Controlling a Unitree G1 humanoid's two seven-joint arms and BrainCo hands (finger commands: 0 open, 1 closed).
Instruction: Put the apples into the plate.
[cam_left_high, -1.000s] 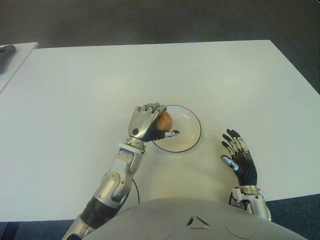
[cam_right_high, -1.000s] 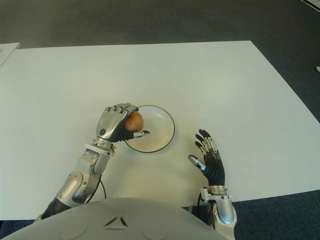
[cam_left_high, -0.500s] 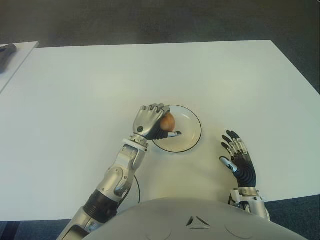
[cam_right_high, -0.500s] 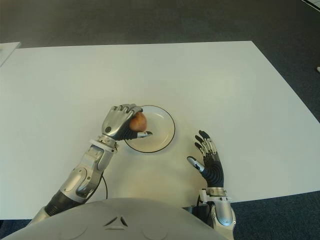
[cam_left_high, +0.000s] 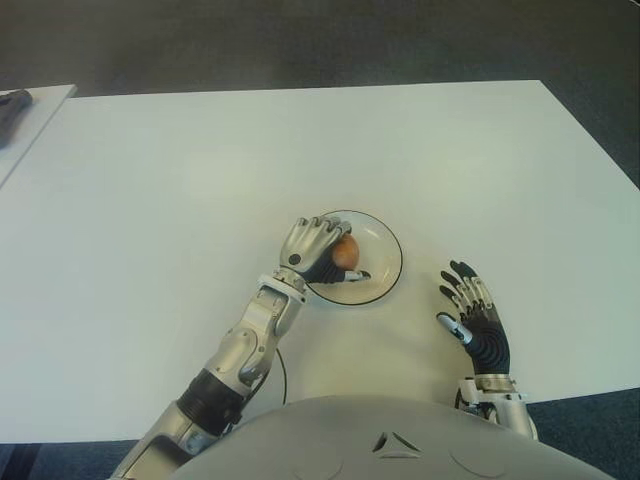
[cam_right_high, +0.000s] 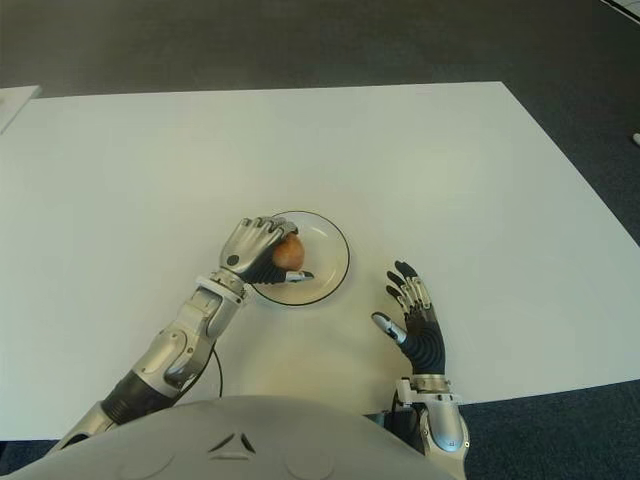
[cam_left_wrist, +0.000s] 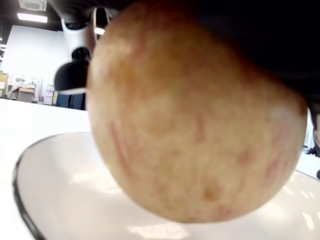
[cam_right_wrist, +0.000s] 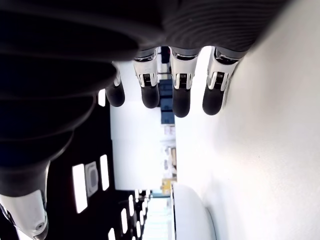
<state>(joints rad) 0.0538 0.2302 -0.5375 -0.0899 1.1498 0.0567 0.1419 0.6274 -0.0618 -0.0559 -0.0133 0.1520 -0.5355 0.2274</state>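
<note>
Left eye view: white table (cam_left_high: 150, 180); white plate (cam_left_high: 385, 250) with dark rim, near the table's front middle. Left hand (cam_left_high: 312, 248) over the plate's left part, fingers wrapped around one reddish-yellow apple (cam_left_high: 345, 252). Right hand (cam_left_high: 474, 318) to the right of the plate, apart from it, fingers spread, holding nothing.

Right eye view: same arrangement; apple within the plate's rim, on its left side.

Left wrist view: apple fills the frame, gripped from above, plate floor directly beneath; contact between apple and plate cannot be told.

Right wrist view: fingers (cam_right_wrist: 181, 97) extended beside the bare table, nothing between them.
</note>
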